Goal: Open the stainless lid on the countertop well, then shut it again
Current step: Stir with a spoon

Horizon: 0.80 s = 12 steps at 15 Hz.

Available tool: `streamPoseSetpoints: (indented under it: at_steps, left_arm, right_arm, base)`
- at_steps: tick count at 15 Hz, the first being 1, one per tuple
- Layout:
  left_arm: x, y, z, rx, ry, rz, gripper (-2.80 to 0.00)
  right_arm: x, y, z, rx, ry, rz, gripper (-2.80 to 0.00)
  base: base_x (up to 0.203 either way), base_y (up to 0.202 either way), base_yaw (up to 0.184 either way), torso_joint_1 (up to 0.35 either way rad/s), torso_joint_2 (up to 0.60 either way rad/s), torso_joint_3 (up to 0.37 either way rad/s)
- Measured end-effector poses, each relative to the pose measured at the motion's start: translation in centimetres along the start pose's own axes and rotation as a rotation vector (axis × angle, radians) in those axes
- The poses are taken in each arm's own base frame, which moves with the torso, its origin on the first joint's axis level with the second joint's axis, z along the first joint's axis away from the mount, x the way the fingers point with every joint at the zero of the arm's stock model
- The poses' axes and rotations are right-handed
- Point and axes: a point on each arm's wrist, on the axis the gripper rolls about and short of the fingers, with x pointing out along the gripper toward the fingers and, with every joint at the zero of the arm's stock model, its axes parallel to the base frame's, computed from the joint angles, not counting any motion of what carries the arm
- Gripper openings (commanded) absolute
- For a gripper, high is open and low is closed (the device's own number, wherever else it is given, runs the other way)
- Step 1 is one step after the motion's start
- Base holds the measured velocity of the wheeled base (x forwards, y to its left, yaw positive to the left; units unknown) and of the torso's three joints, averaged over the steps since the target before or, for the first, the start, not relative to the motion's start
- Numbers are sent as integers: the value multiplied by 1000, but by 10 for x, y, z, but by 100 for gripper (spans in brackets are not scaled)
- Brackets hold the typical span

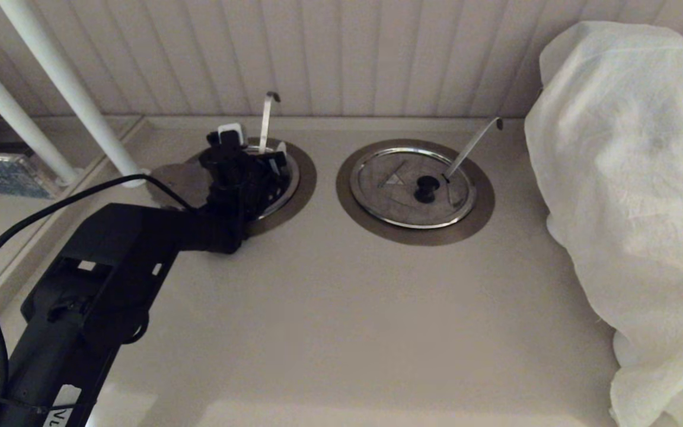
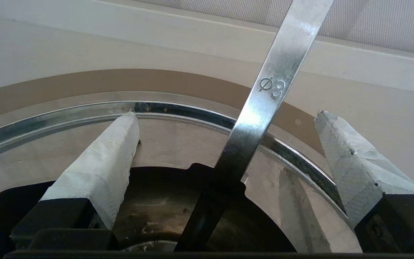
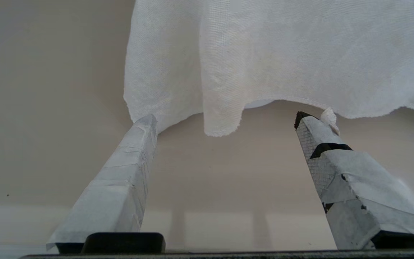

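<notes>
Left gripper [image 1: 252,155] over the stainless lid [image 1: 285,184] at ten o'clock on the counter [image 1: 341,308], fingers [image 2: 102,162] spread wide, grasping nothing, upright ladle stem [image 2: 264,104] between them, twin lid [image 1: 412,187] at one o'clock, right gripper [image 3: 225,122] released near white cloth [image 1: 632,178].

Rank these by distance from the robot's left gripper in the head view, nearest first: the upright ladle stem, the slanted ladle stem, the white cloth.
1. Upright ladle stem: right beside the open left gripper, over the left-hand well.
2. Slanted ladle stem: at the twin lid to the right.
3. White cloth: far right edge of the counter.
</notes>
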Motion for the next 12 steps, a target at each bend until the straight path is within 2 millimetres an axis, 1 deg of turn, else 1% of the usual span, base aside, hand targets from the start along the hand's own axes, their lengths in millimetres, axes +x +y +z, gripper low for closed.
streamPoseSetpoints:
  at_steps: [3, 4, 12]
  left_arm:
    - [0, 0, -2, 3, 4, 2, 0]
    - [0, 1, -2, 5, 4, 3, -280]
    - [2, 7, -2, 10, 7, 10, -280]
  right_arm:
    - [0, 0, 0, 0, 0, 0, 0]
    - [0, 0, 0, 0, 0, 0, 0]
    - [0, 0, 0, 0, 0, 0, 0]
  base:
    - [0, 0, 0, 0, 0, 0]
    - [0, 0, 0, 0, 0, 0]
    - [0, 0, 0, 0, 0, 0]
